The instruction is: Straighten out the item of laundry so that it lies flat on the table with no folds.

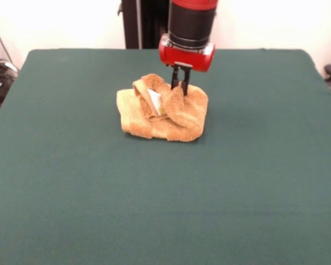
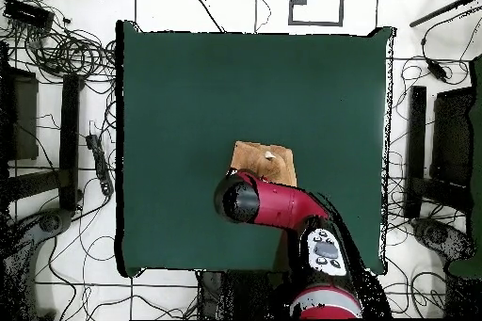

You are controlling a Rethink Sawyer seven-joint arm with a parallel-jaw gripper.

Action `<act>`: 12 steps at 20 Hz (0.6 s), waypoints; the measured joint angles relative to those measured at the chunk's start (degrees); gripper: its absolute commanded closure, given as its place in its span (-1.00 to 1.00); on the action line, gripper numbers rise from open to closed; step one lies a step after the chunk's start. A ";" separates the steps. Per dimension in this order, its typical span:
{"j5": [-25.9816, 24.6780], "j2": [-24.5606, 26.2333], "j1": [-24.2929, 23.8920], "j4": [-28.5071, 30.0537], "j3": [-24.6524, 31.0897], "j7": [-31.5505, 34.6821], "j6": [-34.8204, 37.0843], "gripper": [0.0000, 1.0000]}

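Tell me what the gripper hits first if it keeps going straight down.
The gripper points straight down at the crumpled orange-tan terry towel; its tips seem already at a raised fold, with the dark green felt-covered table beneath.

This is a robotics lab or test cell, not a home. A red and black industrial arm on a pedestal works over a large table draped in plain dark green cloth, with bare white walls behind the claw in the front view. From overhead, the pale tiled floor all around the table is strewn with loose black cables, including a coiled bundle far off to one side of the claw. Black stands and equipment racks flank the table on both sides, well apart from the claw.
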 measured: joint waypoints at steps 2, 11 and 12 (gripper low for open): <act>0.19 0.17 0.22 -0.13 -0.15 0.00 0.00 1.00; 3.25 0.59 2.41 -0.47 -1.67 -0.01 0.01 1.00; 3.51 0.64 2.49 -0.47 -1.70 -0.01 0.01 1.00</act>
